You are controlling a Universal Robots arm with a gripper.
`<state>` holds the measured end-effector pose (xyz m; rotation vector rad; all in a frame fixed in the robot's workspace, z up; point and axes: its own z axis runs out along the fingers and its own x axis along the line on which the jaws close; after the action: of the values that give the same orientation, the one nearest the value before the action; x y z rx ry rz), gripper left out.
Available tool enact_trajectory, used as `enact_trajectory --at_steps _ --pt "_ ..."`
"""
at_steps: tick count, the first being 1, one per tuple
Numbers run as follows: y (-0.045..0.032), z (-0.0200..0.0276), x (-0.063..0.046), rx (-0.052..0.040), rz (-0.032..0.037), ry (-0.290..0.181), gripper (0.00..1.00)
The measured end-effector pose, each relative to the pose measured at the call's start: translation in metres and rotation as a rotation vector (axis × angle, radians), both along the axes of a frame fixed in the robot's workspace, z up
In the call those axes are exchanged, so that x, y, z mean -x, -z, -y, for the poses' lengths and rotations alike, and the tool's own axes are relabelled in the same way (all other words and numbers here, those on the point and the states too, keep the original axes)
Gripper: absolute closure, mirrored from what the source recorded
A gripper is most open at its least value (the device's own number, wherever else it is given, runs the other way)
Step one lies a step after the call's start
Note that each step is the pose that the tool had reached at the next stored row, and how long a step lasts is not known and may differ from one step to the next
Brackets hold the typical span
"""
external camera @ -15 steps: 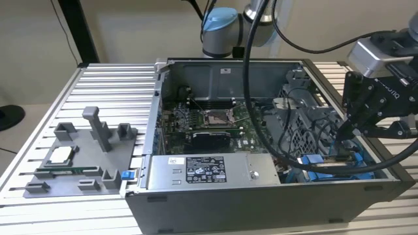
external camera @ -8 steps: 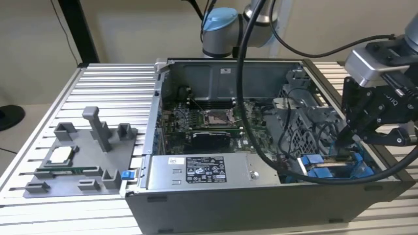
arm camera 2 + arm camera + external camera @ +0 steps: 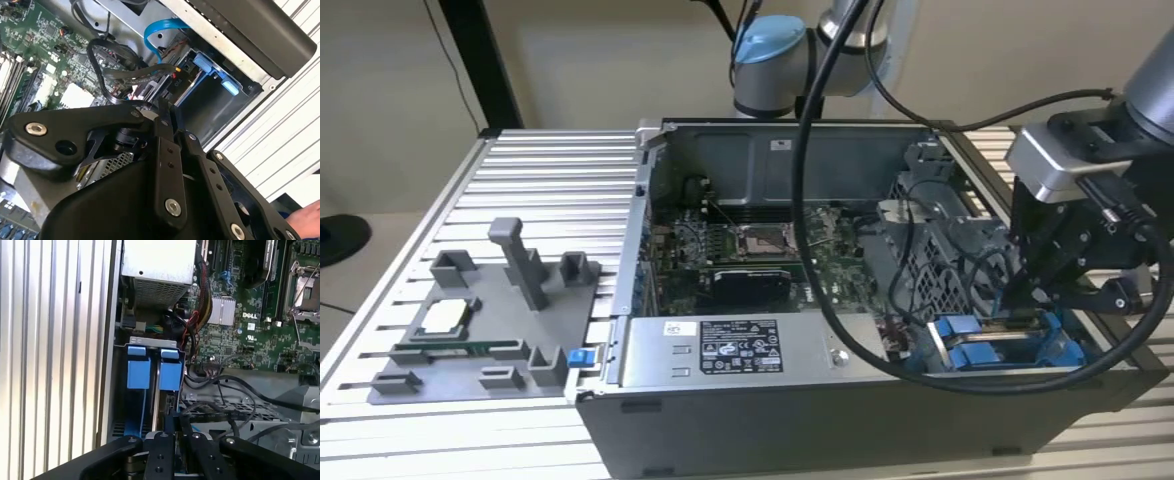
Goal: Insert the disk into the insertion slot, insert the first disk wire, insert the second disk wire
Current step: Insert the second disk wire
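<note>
In the lower right of the exterior view, the gripper is reaching down into the open computer case, at the slot in the case's near right corner. The slot's blue rails are showing just below and beside the fingertips. The arm's black cables are looping from the upper middle of the frame, across the case and toward the wrist.

The claw is sitting narrow: in both wrist views the black fingers are lying side by side and closing to a point at their tips. Whether something thin is pinched there, I cannot tell.

In the first wrist view, the disk is showing as two blue carrier pieces standing upright side by side in the slot, just beyond the gripper's tips; its metal face is hidden. Dark wires are curling over the grey perforated cage beside it.

In the second wrist view, a blue cable is arching above a black plug, which is lying near the gripper's tips and beside the slot's blue rail.

The green motherboard is filling the centre of the case, and the labelled power supply is lying along its near edge. On the exterior view's left, a grey fixture tray is resting on the slatted table.
</note>
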<state>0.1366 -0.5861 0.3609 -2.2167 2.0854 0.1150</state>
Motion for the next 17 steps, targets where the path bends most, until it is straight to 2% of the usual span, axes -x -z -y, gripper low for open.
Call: enact_trajectory --at_steps 5,17 --pt "0.005 0.0008 0.0001 0.0002 0.0021 0.018 1.0" --pt "0.0084 0.0013 0.0001 0.0002 0.0022 0.021 1.0"
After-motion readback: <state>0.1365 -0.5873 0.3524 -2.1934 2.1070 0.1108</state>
